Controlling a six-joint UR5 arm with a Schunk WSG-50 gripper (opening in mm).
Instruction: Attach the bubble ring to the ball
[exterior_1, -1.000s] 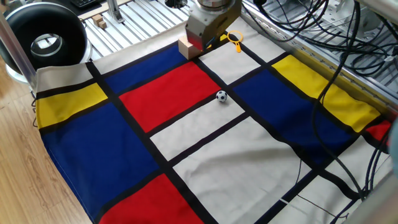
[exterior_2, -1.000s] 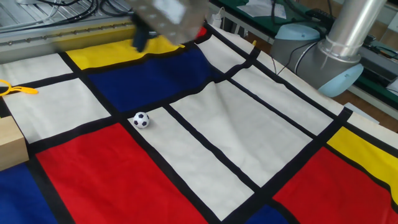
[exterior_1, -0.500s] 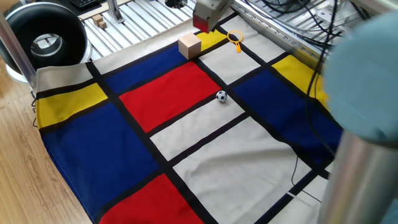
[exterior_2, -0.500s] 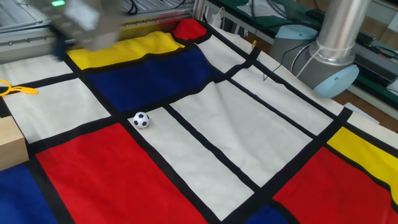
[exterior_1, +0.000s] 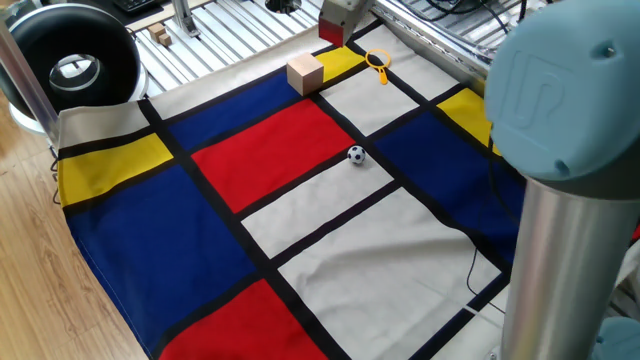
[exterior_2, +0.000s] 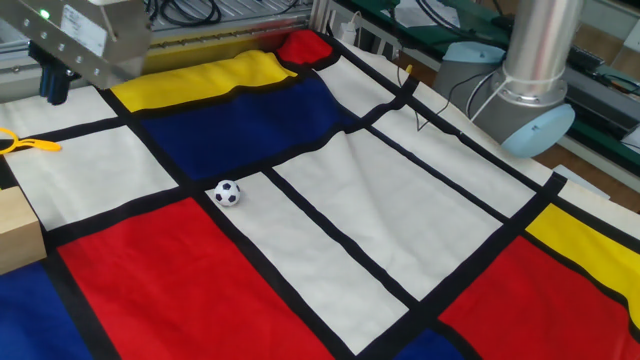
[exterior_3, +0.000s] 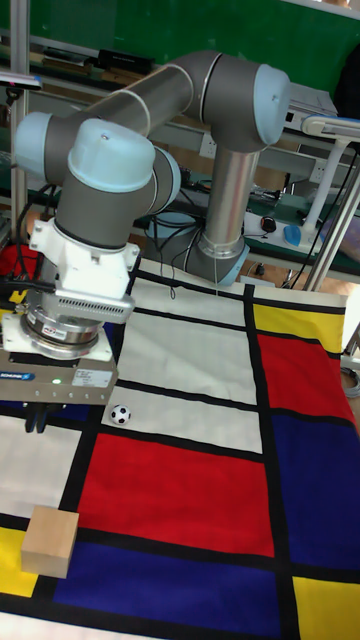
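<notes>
The ball (exterior_1: 356, 154) is a tiny black-and-white soccer ball resting on a white patch of the cloth, also seen as the ball (exterior_2: 227, 193) and the ball (exterior_3: 120, 413). At the cloth's far corner lies the bubble ring (exterior_1: 377, 62), yellow, with its handle showing in the other fixed view as the bubble ring (exterior_2: 20, 144). My gripper (exterior_2: 55, 85) hovers above the cloth a short way from the ring and far from the ball. It is closed and holds nothing. The gripper (exterior_1: 335, 35) and gripper (exterior_3: 35, 418) show too. In the tall view the ring is hidden.
A tan wooden cube (exterior_1: 305, 73) stands near the ring, also seen as the cube (exterior_2: 15, 230) and the cube (exterior_3: 50, 541). The arm's big grey column (exterior_1: 560, 170) fills the right of one fixed view. The robot base (exterior_2: 535, 110) stands beyond the cloth's edge. A black round device (exterior_1: 70, 60) sits at far left.
The gripper has swept across the cloth's far side toward the ring's corner. The arm's elbow has swung into the right of one fixed view. Ball, ring and cube have not moved.
</notes>
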